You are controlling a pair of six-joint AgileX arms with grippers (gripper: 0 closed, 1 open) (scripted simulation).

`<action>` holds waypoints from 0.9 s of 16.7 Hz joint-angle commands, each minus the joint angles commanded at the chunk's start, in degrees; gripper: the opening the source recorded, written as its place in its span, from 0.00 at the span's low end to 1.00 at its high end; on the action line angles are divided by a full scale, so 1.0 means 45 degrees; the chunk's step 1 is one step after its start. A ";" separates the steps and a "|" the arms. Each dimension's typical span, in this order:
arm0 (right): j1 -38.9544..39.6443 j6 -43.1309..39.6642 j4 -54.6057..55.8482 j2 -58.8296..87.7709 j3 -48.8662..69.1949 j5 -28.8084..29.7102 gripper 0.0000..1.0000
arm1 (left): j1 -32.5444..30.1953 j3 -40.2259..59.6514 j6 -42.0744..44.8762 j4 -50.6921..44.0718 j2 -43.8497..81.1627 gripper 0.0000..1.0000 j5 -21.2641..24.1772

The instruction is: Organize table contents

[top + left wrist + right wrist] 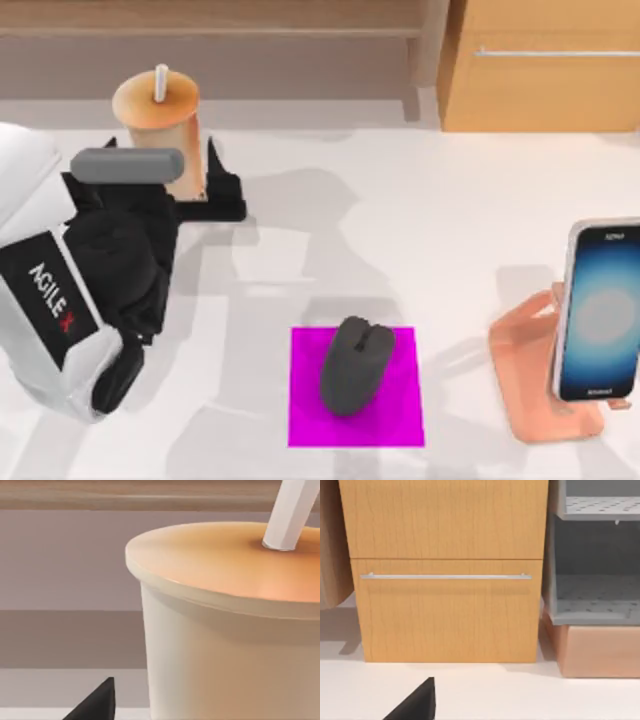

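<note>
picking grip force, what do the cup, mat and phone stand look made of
Cup: looks like smooth semi-gloss plastic, judging by the soft sheen on its flat lid, with a white straw through it.
Mat: flat, matte magenta sheet with no highlights; possibly rubber or fabric, hard to tell.
Phone stand: salmon-pink, rigid, smooth, plastic-like.

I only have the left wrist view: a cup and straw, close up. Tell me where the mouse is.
Observer: The computer mouse lies on the magenta mat, front centre of the table.
Operator: Now the phone.
Observer: The smartphone leans on the salmon-pink phone stand at the right edge, screen lit.
Operator: Report both grippers.
Observer: The left gripper is beside the bubble-tea cup, back left; the right gripper faces a wooden cabinet.
</note>
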 joint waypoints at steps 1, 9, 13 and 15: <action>0.0000 0.0000 0.0000 0.0000 0.0000 0.0000 1.00 | 0.0000 0.0000 0.0000 0.0000 0.0000 1.00 0.0000; 0.0000 0.0000 0.0000 0.0000 0.0000 0.0000 1.00 | 0.0338 0.1204 -0.0005 -0.0839 0.0371 1.00 0.0339; 0.0000 0.0000 0.0000 0.0000 0.0000 0.0000 1.00 | 0.0428 0.1515 -0.0007 -0.1049 0.0475 1.00 0.0434; 0.0000 0.0000 0.0000 0.0000 0.0000 0.0000 1.00 | 0.0428 0.1515 -0.0007 -0.1049 0.0475 0.92 0.0434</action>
